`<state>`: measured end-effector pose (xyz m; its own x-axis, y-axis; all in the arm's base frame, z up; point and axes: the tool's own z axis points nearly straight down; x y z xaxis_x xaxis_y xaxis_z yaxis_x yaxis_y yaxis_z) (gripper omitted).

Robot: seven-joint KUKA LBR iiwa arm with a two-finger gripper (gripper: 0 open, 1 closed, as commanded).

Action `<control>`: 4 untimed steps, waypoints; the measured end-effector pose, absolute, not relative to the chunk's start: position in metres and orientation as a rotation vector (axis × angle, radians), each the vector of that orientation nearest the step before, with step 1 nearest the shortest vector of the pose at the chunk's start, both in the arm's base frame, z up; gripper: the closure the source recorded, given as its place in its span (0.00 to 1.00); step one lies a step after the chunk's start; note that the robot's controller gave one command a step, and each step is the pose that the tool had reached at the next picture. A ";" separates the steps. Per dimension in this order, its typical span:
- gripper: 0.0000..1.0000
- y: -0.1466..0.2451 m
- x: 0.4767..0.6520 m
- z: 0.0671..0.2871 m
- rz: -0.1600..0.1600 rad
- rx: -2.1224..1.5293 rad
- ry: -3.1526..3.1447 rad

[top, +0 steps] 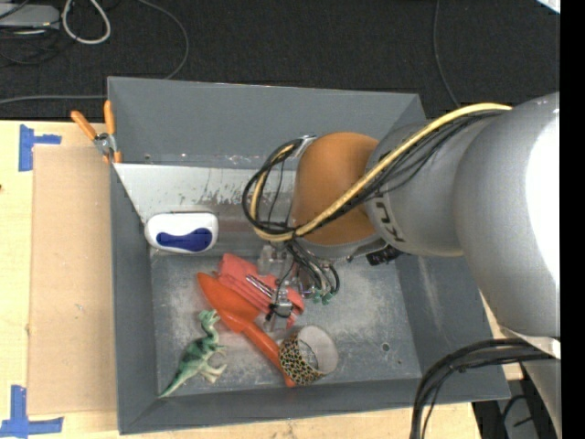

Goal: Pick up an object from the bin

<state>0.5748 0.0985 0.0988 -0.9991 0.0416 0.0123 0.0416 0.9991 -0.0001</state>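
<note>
A dark floor with loose cables (87, 12) lies behind the grey bin (265, 94), whose floor is dusty and lightly scattered with things. At the far left of the bin floor, against the back wall, rests a white and blue lump (181, 230), something like a computer mouse. Nearer the front lies a green toy dinosaur (196, 362), close to the things in the middle. Towards the middle a long orange spoon-shaped piece (233, 311) runs slantwise, with a flat red piece (239, 274) lying touching it on its far side. The gripper (279, 305) is down low right where these two meet; whether it is spread or closed I cannot tell, nor which of the two it is on. Just to its right stands a leopard-print cup (300, 362). The arm (494, 190) comes in from the right.

I judge this to be the grasping step, with nothing lifted yet. The next move calls for closing firmly on one piece alone, then rising straight, lest the other drag along.
</note>
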 end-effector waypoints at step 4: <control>1.00 0.103 0.570 0.097 0.006 -0.115 -3.129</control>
